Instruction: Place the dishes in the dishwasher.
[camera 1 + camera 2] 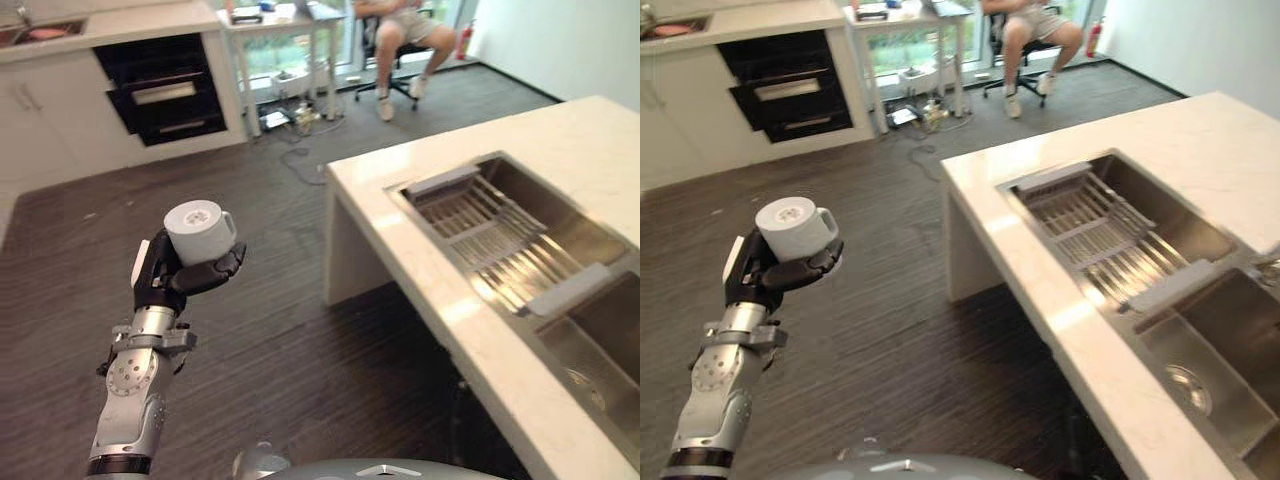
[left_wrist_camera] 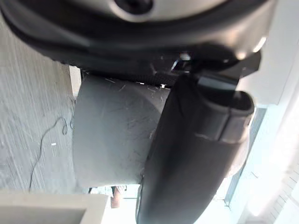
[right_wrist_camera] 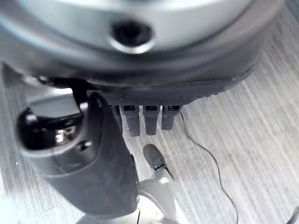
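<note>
White mug [image 1: 199,232] upside down (handle rightward) | left robot hand [image 1: 175,275] curled around it

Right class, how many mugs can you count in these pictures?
1. The white mug is held upside down in the left hand, above the dark floor. Others may be hidden in the sink.

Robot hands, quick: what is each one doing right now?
Left hand: shut on the white ceramic mug, held upside down over the dark wood floor.
Right hand: open, fingers straight, holding nothing.
</note>
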Motion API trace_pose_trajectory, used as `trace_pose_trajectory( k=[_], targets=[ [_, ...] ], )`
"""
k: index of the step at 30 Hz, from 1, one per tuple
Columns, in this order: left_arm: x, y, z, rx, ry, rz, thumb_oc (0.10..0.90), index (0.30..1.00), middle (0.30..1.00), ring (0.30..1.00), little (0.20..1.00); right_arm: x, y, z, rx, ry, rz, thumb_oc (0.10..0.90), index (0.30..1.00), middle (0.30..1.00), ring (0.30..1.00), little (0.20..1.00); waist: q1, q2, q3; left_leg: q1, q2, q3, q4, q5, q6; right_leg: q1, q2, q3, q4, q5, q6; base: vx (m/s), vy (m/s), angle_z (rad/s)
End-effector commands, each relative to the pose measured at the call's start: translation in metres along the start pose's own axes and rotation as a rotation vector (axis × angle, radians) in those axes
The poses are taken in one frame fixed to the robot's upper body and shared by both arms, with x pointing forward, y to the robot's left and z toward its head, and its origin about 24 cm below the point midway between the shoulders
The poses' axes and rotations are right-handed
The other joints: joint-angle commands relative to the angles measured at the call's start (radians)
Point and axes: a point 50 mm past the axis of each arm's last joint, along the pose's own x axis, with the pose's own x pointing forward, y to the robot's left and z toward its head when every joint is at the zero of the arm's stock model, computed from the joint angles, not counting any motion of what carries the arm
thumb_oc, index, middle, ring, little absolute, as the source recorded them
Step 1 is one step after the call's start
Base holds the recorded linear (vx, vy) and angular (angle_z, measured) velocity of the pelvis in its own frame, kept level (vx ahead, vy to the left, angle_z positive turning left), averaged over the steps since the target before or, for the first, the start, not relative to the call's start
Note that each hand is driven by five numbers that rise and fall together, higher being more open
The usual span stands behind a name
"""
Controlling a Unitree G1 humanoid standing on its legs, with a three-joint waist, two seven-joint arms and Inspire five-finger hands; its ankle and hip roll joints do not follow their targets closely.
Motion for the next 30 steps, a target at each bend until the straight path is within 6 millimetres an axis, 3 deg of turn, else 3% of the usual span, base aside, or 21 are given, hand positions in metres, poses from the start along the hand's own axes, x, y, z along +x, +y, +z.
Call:
trace_pose_trajectory(
  k=[1, 2, 3, 4, 6, 8, 9, 10, 11, 12, 14, 16, 17, 20, 24, 25, 27, 30],
  targets=[
    [0.018, 0.005, 0.073, 0.107, -0.347, -0.033, 0.400, 0.300, 0.300, 0.300, 0.300, 0.005, 0.002, 0.044, 0.001, -0.117, 0.011, 0.800, 0.900, 0.900, 0.900, 0.900, 0.003, 0.032, -0.021, 0.048, 0.054, -0.038, -0.064, 0.105, 0.017, -0.082, 0.009, 0.027, 0.024, -0.124, 0.007, -0.10, 0.559, 2.08],
    [0.017, 0.001, 0.073, 0.121, -0.341, -0.064, 0.400, 0.300, 0.300, 0.300, 0.300, 0.005, 0.000, 0.038, 0.032, -0.104, -0.008, 0.800, 0.900, 0.900, 0.900, 0.900, -0.013, 0.047, -0.030, 0.045, 0.067, -0.014, -0.103, 0.132, 0.015, -0.084, -0.029, -0.009, 0.050, -0.107, 0.019, -0.10, 0.567, 1.44],
    [0.017, 0.001, 0.073, 0.120, -0.339, -0.066, 0.400, 0.300, 0.300, 0.300, 0.300, 0.005, 0.000, 0.037, 0.033, -0.104, -0.009, 0.800, 0.900, 0.900, 0.900, 0.900, -0.016, 0.047, -0.032, 0.043, 0.064, -0.018, -0.106, 0.133, 0.016, -0.084, -0.031, -0.013, 0.052, -0.106, 0.022, -0.06, 0.773, 0.93],
    [0.016, -0.009, 0.069, 0.114, -0.313, -0.113, 0.400, 0.300, 0.300, 0.300, 0.300, 0.008, 0.007, 0.031, 0.067, -0.049, -0.052, 0.800, 0.900, 0.900, 0.900, 0.900, -0.008, 0.072, -0.047, 0.034, 0.027, -0.025, -0.163, 0.085, 0.036, -0.081, -0.082, -0.051, 0.070, -0.071, 0.048, -0.01, 0.409, 1.67],
    [0.014, -0.009, 0.065, 0.143, -0.293, -0.108, 0.400, 0.300, 0.300, 0.300, 0.300, 0.008, 0.008, 0.027, 0.084, -0.031, -0.061, 0.800, 0.900, 0.900, 0.900, 0.900, 0.000, 0.084, -0.047, 0.018, 0.003, -0.048, -0.170, 0.067, 0.045, -0.073, -0.111, -0.057, 0.075, -0.051, 0.065, 0.02, 0.584, 1.83],
    [0.016, -0.014, 0.062, 0.152, -0.275, -0.133, 0.400, 0.300, 0.300, 0.300, 0.300, 0.007, 0.002, 0.021, 0.144, -0.021, -0.086, 0.800, 0.900, 0.900, 0.900, 0.900, 0.001, 0.081, -0.046, -0.010, -0.065, -0.093, -0.190, 0.008, 0.085, -0.033, -0.192, -0.082, 0.123, -0.001, 0.110, 0.14, 0.640, 1.18],
    [0.018, -0.019, 0.060, 0.165, -0.264, -0.162, 0.400, 0.300, 0.300, 0.300, 0.300, 0.007, -0.001, 0.025, 0.186, -0.042, -0.096, 0.800, 0.900, 0.900, 0.900, 0.900, -0.027, 0.066, -0.033, -0.019, -0.108, -0.136, -0.188, -0.021, 0.106, -0.027, -0.239, -0.034, 0.179, 0.050, 0.150, 0.23, 0.464, 1.08],
    [0.021, -0.028, 0.061, 0.174, -0.270, -0.212, 0.400, 0.300, 0.300, 0.300, 0.300, 0.008, -0.002, 0.035, 0.213, -0.076, -0.097, 0.800, 0.900, 0.900, 0.900, 0.900, -0.063, 0.056, -0.017, -0.020, -0.137, -0.178, -0.193, -0.031, 0.116, -0.072, -0.240, 0.116, 0.216, 0.062, 0.151, 0.27, 0.420, 1.47],
    [0.026, -0.035, 0.061, 0.181, -0.283, -0.240, 0.400, 0.300, 0.300, 0.300, 0.300, 0.008, -0.001, 0.048, 0.223, -0.118, -0.091, 0.800, 0.900, 0.900, 0.900, 0.900, -0.085, 0.054, -0.003, -0.014, -0.157, -0.206, -0.210, -0.030, 0.123, -0.133, -0.204, 0.304, 0.233, 0.030, 0.136, 0.24, 0.336, 1.20],
    [0.028, -0.042, 0.061, 0.165, -0.288, -0.263, 0.400, 0.300, 0.300, 0.300, 0.300, 0.009, 0.005, 0.053, 0.221, -0.135, -0.072, 0.800, 0.900, 0.900, 0.900, 0.900, -0.095, 0.057, 0.009, -0.005, -0.172, -0.234, -0.219, -0.032, 0.131, -0.160, -0.158, 0.411, 0.232, -0.020, 0.131, 0.21, 0.300, 1.58],
    [0.035, -0.051, 0.063, 0.173, -0.302, -0.295, 0.400, 0.300, 0.300, 0.300, 0.300, 0.011, 0.024, 0.070, 0.173, -0.196, -0.002, 0.800, 0.900, 0.900, 0.900, 0.900, -0.105, 0.048, 0.029, 0.007, -0.198, -0.286, -0.230, -0.038, 0.147, -0.212, -0.050, 0.509, 0.163, -0.084, 0.112, 0.17, 0.131, 1.19],
    [0.036, -0.051, 0.063, 0.175, -0.303, -0.295, 0.400, 0.300, 0.300, 0.300, 0.300, 0.011, 0.024, 0.070, 0.174, -0.197, -0.002, 0.800, 0.900, 0.900, 0.900, 0.900, -0.105, 0.048, 0.029, 0.006, -0.195, -0.287, -0.229, -0.038, 0.146, -0.212, -0.048, 0.508, 0.162, -0.085, 0.111, 0.06, -0.002, 1.04],
    [0.044, -0.069, 0.069, 0.159, -0.337, -0.344, 0.400, 0.300, 0.300, 0.300, 0.300, 0.011, 0.041, 0.075, 0.153, -0.212, 0.055, 0.800, 0.900, 0.900, 0.900, 0.900, -0.108, 0.017, 0.041, 0.003, -0.220, -0.314, -0.222, -0.031, 0.165, -0.216, -0.012, 0.551, 0.123, -0.073, 0.097, 0.03, -0.009, 0.91],
    [0.045, -0.080, 0.066, 0.135, -0.334, -0.385, 0.400, 0.300, 0.300, 0.300, 0.300, 0.011, 0.050, 0.077, 0.077, -0.216, 0.087, 0.800, 0.900, 0.900, 0.900, 0.900, -0.103, 0.000, 0.026, 0.005, -0.222, -0.327, -0.219, -0.028, 0.162, -0.176, 0.011, 0.532, 0.070, -0.063, 0.090, 0.08, -0.116, 1.08],
    [0.043, -0.080, 0.061, 0.117, -0.310, -0.394, 0.400, 0.300, 0.300, 0.300, 0.300, 0.011, 0.051, 0.078, 0.061, -0.218, 0.094, 0.800, 0.900, 0.900, 0.900, 0.900, -0.102, -0.007, 0.010, 0.003, -0.214, -0.319, -0.208, -0.028, 0.153, -0.144, 0.035, 0.519, 0.010, -0.052, 0.081, 0.08, -0.107, 0.11],
    [0.039, -0.077, 0.057, 0.107, -0.293, -0.384, 0.400, 0.300, 0.300, 0.300, 0.300, 0.011, 0.050, 0.079, 0.050, -0.229, 0.096, 0.800, 0.900, 0.900, 0.900, 0.900, -0.101, -0.012, -0.008, 0.007, -0.204, -0.296, -0.198, -0.030, 0.142, -0.127, 0.062, 0.518, -0.042, -0.048, 0.077, 0.09, -0.087, -0.28],
    [0.036, -0.073, 0.051, 0.109, -0.266, -0.374, 0.400, 0.300, 0.300, 0.300, 0.300, 0.010, 0.050, 0.082, -0.008, -0.240, 0.099, 0.800, 0.900, 0.900, 0.900, 0.900, -0.100, -0.013, -0.021, 0.020, -0.193, -0.262, -0.186, -0.039, 0.134, -0.125, 0.079, 0.535, -0.044, -0.066, 0.072, 0.13, -0.094, -0.53],
    [0.035, -0.072, 0.049, 0.105, -0.259, -0.367, 0.400, 0.300, 0.300, 0.300, 0.300, 0.010, 0.050, 0.082, -0.014, -0.239, 0.103, 0.800, 0.900, 0.900, 0.900, 0.900, -0.100, -0.008, -0.028, 0.038, -0.189, -0.267, -0.192, -0.054, 0.123, -0.117, 0.086, 0.549, -0.044, -0.078, 0.080, 0.10, -0.039, -0.64]
  ],
)
